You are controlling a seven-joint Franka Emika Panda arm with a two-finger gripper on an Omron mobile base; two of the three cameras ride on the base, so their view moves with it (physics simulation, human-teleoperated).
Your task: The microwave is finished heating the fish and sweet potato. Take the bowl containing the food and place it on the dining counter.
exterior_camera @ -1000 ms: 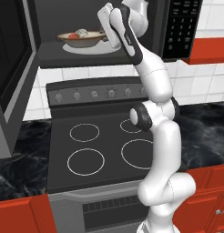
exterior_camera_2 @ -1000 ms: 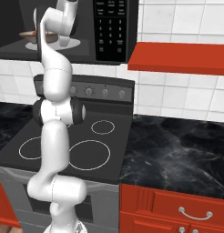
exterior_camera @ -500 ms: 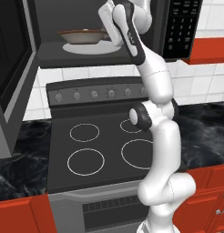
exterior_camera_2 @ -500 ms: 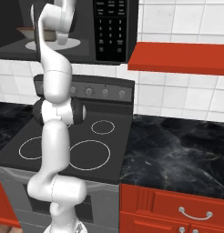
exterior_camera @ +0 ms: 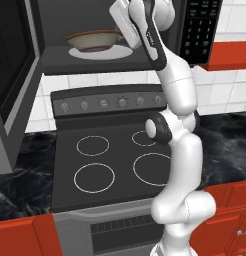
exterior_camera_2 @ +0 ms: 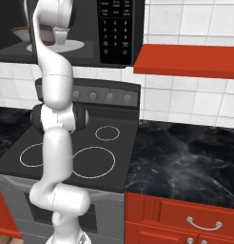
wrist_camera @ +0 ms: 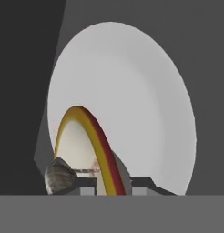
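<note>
Inside the open microwave (exterior_camera: 120, 45), the bowl (exterior_camera: 93, 40) is held tilted just above the white round turntable (exterior_camera: 102, 52) — shallow, tan-brown outside, cream within. My gripper (wrist_camera: 104, 184) is narrowed on its rim, one finger each side. A whitish-grey fish (wrist_camera: 60, 176) lump lies beside a finger. Below — the black glassy stove (exterior_camera: 115, 162) with four white rings, flanked by marble-veined counter (exterior_camera_2: 185, 159).

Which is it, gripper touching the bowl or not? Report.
Touching. The hand view shows the rim of the bowl wedged between the fingertips of the gripper, no gap either side.
</note>
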